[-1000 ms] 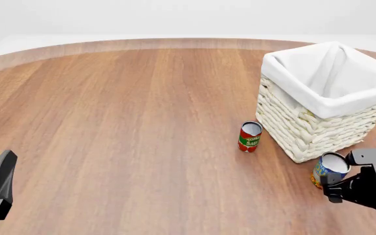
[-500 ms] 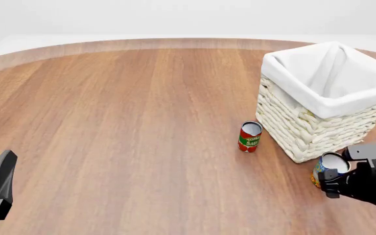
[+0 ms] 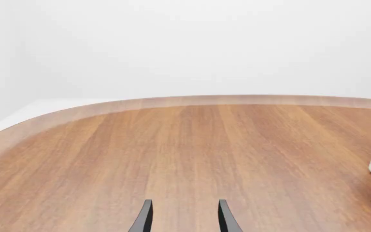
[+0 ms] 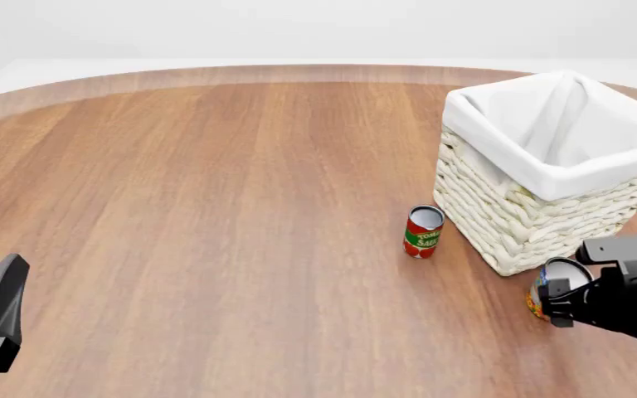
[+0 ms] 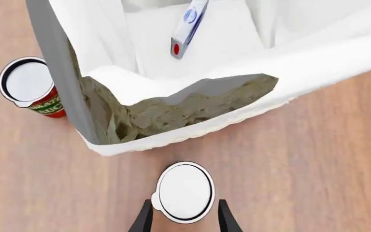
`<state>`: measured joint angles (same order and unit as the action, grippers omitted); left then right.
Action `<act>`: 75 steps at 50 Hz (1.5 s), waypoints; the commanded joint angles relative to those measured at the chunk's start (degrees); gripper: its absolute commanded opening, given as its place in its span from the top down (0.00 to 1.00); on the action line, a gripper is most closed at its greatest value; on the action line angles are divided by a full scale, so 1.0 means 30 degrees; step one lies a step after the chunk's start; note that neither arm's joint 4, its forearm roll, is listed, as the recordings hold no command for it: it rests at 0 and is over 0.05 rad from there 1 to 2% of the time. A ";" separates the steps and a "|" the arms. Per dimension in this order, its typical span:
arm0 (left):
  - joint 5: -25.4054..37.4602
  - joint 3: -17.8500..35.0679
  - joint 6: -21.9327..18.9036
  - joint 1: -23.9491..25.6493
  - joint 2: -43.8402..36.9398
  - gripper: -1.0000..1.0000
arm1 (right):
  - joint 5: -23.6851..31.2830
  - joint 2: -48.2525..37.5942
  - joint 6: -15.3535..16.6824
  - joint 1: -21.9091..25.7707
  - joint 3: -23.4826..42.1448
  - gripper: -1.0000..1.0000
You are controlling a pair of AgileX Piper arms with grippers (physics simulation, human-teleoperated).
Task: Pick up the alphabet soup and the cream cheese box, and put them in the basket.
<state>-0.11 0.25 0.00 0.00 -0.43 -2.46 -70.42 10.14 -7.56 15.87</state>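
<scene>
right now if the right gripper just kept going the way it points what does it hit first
Most likely the alphabet soup: the right gripper points down at it, with the can's white top centred between its open fingers. The basket lies just beyond the can. Remaining depth to the can is unclear.

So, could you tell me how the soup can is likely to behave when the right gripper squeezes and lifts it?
The soup can looks rigid, so it probably won't dent. Its smooth round sides might slip or twist between the fingers.
</scene>
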 commanded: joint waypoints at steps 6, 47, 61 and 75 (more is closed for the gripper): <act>0.0000 0.0000 0.0000 0.0000 0.0000 0.00 | -0.0539 -0.0868 -0.0005 0.0185 0.0091 0.00; 0.0000 0.0000 0.0000 0.0000 0.0000 0.00 | -0.0288 -0.0225 -0.0184 0.0388 -0.0147 1.00; 0.0000 0.0000 0.0000 0.0000 0.0000 0.00 | 0.1842 0.1909 -0.0074 0.0275 0.0245 1.00; 0.0000 0.0000 0.0000 0.0000 0.0000 0.00 | 0.3579 0.3420 0.0264 0.0017 0.0903 1.00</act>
<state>-0.11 0.25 0.00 0.00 -0.43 4.66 -63.69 11.42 -7.11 16.96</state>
